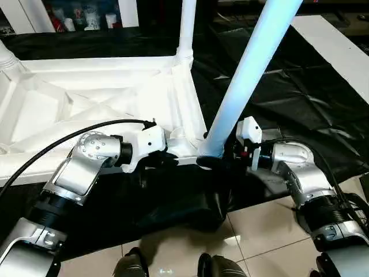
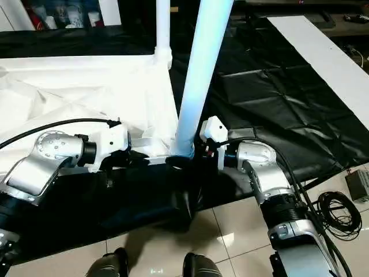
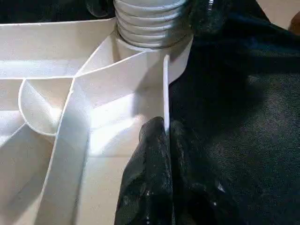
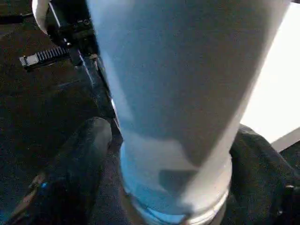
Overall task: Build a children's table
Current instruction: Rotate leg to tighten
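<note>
The tabletop [image 1: 86, 98] lay upside down, ribbed underside up, on black sheeting [image 2: 277, 98]. One leg [image 1: 187, 29] stood upright in the far corner socket. A second leg [image 1: 248, 75] leaned in the near corner socket [image 3: 150, 51]. The left gripper [image 3: 166, 140] was pinched tight on the tabletop's thin edge wall beside that socket. The right gripper [image 4: 173, 178] stood spread around the second leg's base, one finger on each side. No legible writing or labels were seen.
</note>
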Robot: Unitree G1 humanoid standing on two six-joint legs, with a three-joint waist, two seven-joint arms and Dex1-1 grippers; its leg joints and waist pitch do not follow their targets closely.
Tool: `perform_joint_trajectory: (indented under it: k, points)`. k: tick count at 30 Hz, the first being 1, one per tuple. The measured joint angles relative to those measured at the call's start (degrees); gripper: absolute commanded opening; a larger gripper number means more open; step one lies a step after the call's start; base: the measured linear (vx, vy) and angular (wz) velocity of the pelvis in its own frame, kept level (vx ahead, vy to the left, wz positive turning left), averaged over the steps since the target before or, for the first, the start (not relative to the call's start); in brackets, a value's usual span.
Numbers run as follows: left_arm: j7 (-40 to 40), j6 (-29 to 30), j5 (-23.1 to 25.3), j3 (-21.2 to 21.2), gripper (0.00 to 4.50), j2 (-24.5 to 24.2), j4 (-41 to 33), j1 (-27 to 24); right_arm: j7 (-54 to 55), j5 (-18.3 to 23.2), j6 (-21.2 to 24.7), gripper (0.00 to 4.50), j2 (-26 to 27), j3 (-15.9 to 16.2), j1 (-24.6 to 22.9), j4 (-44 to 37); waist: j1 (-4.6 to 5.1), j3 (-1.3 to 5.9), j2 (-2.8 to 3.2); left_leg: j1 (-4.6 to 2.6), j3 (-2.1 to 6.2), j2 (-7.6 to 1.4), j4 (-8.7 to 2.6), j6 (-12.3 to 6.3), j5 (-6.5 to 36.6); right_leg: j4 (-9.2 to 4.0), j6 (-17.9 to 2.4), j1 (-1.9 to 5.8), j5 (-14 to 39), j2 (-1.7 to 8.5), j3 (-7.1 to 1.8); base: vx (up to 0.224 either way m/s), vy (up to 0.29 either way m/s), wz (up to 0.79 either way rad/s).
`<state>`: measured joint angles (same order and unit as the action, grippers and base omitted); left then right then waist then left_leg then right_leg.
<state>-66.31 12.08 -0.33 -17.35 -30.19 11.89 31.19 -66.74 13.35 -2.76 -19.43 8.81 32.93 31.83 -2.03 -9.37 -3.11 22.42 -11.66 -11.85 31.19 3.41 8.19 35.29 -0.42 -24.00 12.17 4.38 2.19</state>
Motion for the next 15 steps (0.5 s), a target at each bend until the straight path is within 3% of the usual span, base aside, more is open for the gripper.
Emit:
perform_joint_trajectory:
  k: [7,15]
  points:
    - [-0.33,0.00,-0.01,0.03,0.00,-0.09,-0.07,-0.14,-0.04,-0.33,-0.26,2.79,0.13,-0.01,0.32,0.75,0.05,0.00,0.00,0.00,0.02,-0.01,0.17,0.00,0.00,0.13,0.00,0.02,0.00,0.00,-0.01,0.000,0.000,0.00]
    - [2.17,0.96,0.70,0.48,0.00,1.63,1.58,0.40,4.10,-0.71,-2.40,2.70,2.28,-1.09,0.55,4.15,0.15,0.01,-0.02,-0.27,0.03,-0.03,0.41,0.00,0.00,0.47,0.00,0.20,0.00,0.01,-0.08,0.000,0.000,0.00]
